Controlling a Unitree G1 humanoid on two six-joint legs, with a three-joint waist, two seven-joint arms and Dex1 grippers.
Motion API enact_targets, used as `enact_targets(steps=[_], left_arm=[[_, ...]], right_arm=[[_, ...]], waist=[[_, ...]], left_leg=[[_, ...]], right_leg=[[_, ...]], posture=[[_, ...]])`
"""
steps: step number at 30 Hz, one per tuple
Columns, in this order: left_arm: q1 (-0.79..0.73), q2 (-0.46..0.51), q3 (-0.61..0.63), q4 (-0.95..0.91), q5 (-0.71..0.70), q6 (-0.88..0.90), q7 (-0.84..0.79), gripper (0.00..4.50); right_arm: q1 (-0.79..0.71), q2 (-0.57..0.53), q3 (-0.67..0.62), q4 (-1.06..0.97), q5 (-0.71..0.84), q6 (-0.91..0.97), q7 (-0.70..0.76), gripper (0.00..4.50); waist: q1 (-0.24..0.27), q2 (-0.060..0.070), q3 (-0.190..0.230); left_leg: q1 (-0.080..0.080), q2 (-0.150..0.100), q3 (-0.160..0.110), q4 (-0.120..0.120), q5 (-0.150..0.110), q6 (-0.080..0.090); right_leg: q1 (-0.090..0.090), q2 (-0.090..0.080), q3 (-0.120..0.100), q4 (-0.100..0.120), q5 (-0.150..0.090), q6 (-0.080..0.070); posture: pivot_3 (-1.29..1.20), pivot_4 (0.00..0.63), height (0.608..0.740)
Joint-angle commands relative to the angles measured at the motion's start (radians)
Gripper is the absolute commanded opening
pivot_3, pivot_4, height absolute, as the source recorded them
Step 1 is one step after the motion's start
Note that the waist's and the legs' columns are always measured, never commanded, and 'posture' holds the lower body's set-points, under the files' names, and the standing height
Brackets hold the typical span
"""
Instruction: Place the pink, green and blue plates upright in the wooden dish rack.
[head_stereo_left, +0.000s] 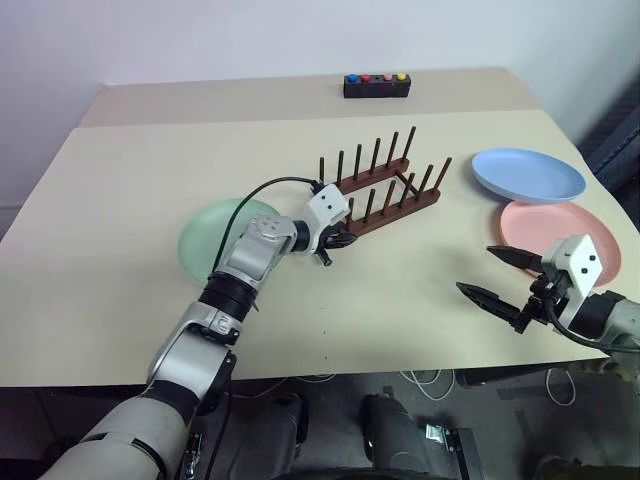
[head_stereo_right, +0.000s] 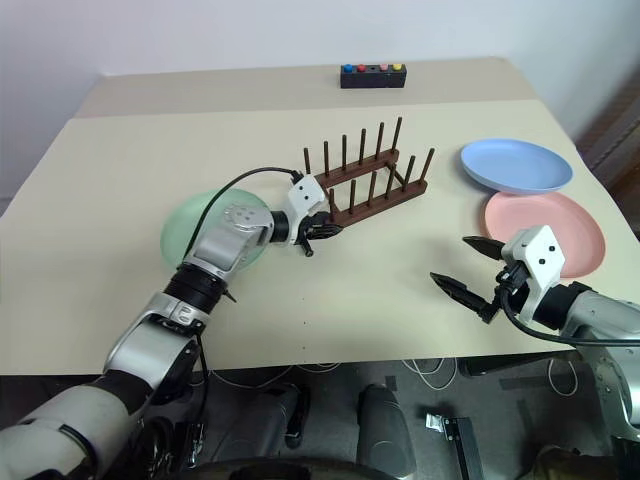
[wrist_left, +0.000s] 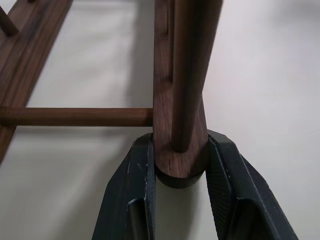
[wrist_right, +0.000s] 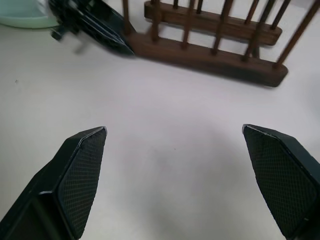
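We have the beige tabletop (head_stereo_left: 120, 230) with the small dark brown wooden dish rack (head_stereo_left: 385, 185) mid-table, long axis running diagonally away to the right, and all three plates lying flat outside it: round green plate (head_stereo_left: 200, 240) just left of the rack's near end, blue plate (head_stereo_left: 528, 174) and pink plate (head_stereo_left: 550, 225) well off to its right. Our left gripper (head_stereo_left: 335, 240) is clamped on the rounded near end of the rack's front rail (so any move can shift or turn the rack), while our right gripper (head_stereo_left: 505, 280) hangs spread wide, empty, beside the pink plate, making it the nearer arm for pink and blue.
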Motion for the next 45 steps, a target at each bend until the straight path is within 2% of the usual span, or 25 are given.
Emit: enact_targets(steps=[1, 6, 8, 12, 20, 26, 36, 38, 43, 44, 45], left_arm=[[-0.013, 0.046, 0.020, -0.037, -0.035, -0.189, -0.117, 0.77], [-0.026, 0.078, 0.031, 0.004, -0.094, -0.222, -0.290, 0.77], [-0.034, 0.088, 0.011, 0.047, -0.049, -0.310, -0.291, 0.77], [-0.057, 0.088, -0.007, 0.118, -0.039, -0.320, -0.369, 0.77], [-0.070, 0.054, -0.031, 0.167, -0.008, -0.325, -0.383, 0.77], [-0.060, 0.055, -0.058, 0.164, 0.020, -0.348, -0.397, 0.77], [-0.071, 0.023, -0.053, 0.202, 0.046, -0.323, -0.329, 0.77], [-0.073, 0.014, -0.046, 0.211, 0.041, -0.301, -0.318, 1.83], [-0.066, 0.011, -0.041, 0.192, 0.035, -0.278, -0.314, 4.15], [-0.066, 0.013, -0.038, 0.183, 0.029, -0.265, -0.321, 4.45], [-0.067, 0.016, -0.035, 0.170, 0.021, -0.247, -0.331, 4.45]], right_arm=[[0.007, -0.019, -0.063, -0.007, 0.016, -0.037, 0.040, 4.50], [0.024, -0.032, -0.097, -0.010, 0.020, -0.043, 0.083, 4.50], [0.036, -0.036, -0.112, -0.016, 0.023, -0.039, 0.096, 4.50], [0.093, -0.045, -0.162, -0.036, 0.029, -0.029, 0.127, 4.50], [0.211, -0.023, -0.222, -0.085, 0.030, -0.050, 0.154, 4.50], [0.248, -0.013, -0.239, -0.098, 0.023, -0.063, 0.145, 4.50], [0.286, -0.008, -0.255, -0.119, 0.023, -0.062, 0.135, 4.50], [0.279, -0.011, -0.251, -0.121, 0.025, -0.060, 0.129, 4.50], [0.266, -0.016, -0.245, -0.125, 0.026, -0.056, 0.122, 4.50], [0.259, -0.019, -0.240, -0.123, 0.026, -0.055, 0.120, 4.50], [0.248, -0.021, -0.236, -0.121, 0.028, -0.053, 0.118, 4.50]], waist=[[0.001, 0.000, 0.000], [0.000, 0.000, 0.000], [0.000, 0.000, 0.000], [0.000, 0.000, 0.000], [0.000, -0.001, 0.000], [-0.001, -0.001, 0.000], [0.000, -0.001, 0.000], [0.000, -0.001, 0.000], [0.000, -0.001, 0.000], [0.000, -0.001, 0.000], [-0.001, -0.001, 0.000]], left_leg=[[0.000, 0.000, 0.000, 0.000, 0.000, 0.000], [0.000, 0.000, 0.000, 0.000, 0.000, 0.000], [0.000, 0.000, 0.000, 0.000, 0.000, 0.000], [0.000, 0.000, 0.000, 0.000, 0.000, 0.000], [0.000, 0.000, 0.000, 0.000, 0.000, 0.001], [0.000, 0.000, 0.000, 0.000, 0.000, 0.001], [0.000, 0.000, 0.000, 0.000, 0.000, 0.001], [0.000, 0.000, 0.000, 0.000, 0.000, 0.001], [0.000, 0.000, 0.000, 0.000, 0.000, 0.001], [0.000, 0.000, 0.000, 0.000, 0.000, 0.001], [0.000, 0.000, 0.000, 0.000, 0.000, 0.001]], right_leg=[[0.000, 0.000, 0.000, 0.000, 0.000, 0.000], [0.000, 0.000, 0.000, 0.000, 0.000, 0.000], [0.000, 0.000, 0.000, 0.000, 0.000, 0.000], [0.000, 0.000, 0.000, 0.000, 0.000, 0.000], [0.000, 0.000, 0.000, 0.000, 0.000, 0.000], [0.000, 0.000, 0.000, 0.000, 0.000, 0.000], [0.000, 0.000, 0.000, 0.000, 0.000, 0.000], [0.000, 0.000, 0.000, 0.000, 0.000, 0.000], [0.000, 0.000, 0.000, 0.000, 0.000, 0.000], [0.001, 0.000, 0.000, 0.000, 0.000, 0.000], [0.001, 0.000, 0.000, 0.000, 0.000, 0.000]], posture=[[0.00, 0.150, 0.740], [0.00, 0.150, 0.740], [0.00, 0.150, 0.740], [0.00, 0.150, 0.740], [0.00, 0.150, 0.740], [0.00, 0.150, 0.740], [0.00, 0.150, 0.740], [0.00, 0.150, 0.740], [0.00, 0.150, 0.740], [0.00, 0.150, 0.740], [0.00, 0.150, 0.740]])
